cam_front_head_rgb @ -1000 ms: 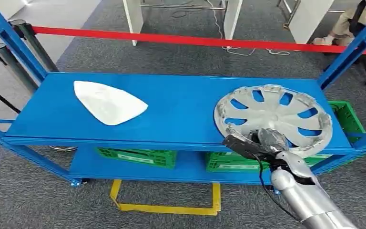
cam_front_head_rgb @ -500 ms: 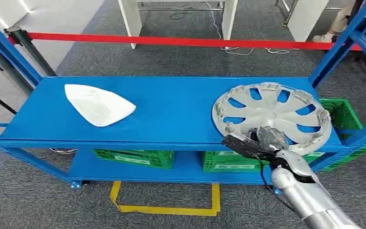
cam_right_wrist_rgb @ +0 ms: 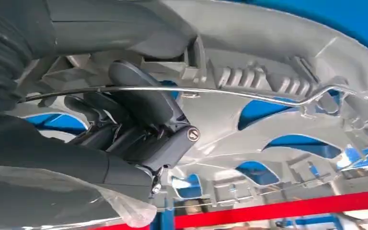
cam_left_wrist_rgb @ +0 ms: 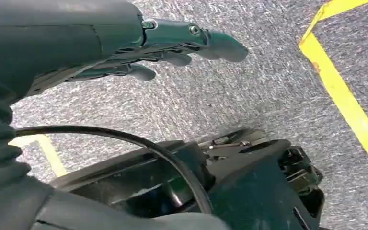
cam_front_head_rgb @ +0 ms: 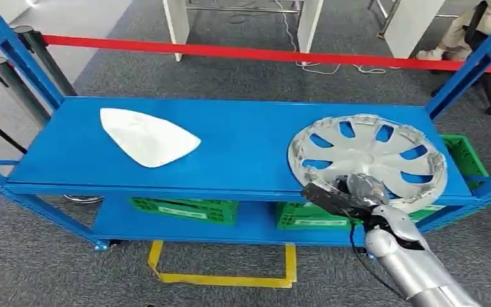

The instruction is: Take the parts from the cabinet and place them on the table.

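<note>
At lower right, the right hand [cam_front_head_rgb: 358, 190] grips the near rim of the silver hubcap [cam_front_head_rgb: 368, 158], which lies on the blue shelf [cam_front_head_rgb: 243, 144]. The left hand [cam_left_wrist_rgb: 139, 48] hangs open, holding nothing. At centre left lies the white cover [cam_front_head_rgb: 146, 136], untouched. Neither part looks delivered yet.

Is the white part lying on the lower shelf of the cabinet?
No, the white part lies on the upper blue shelf, left of the wheel cover.

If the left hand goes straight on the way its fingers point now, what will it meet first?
Probably only the grey carpet. The left hand hangs open above it, fingers extended, and nothing else lies in their line, though depth is unclear.
</note>
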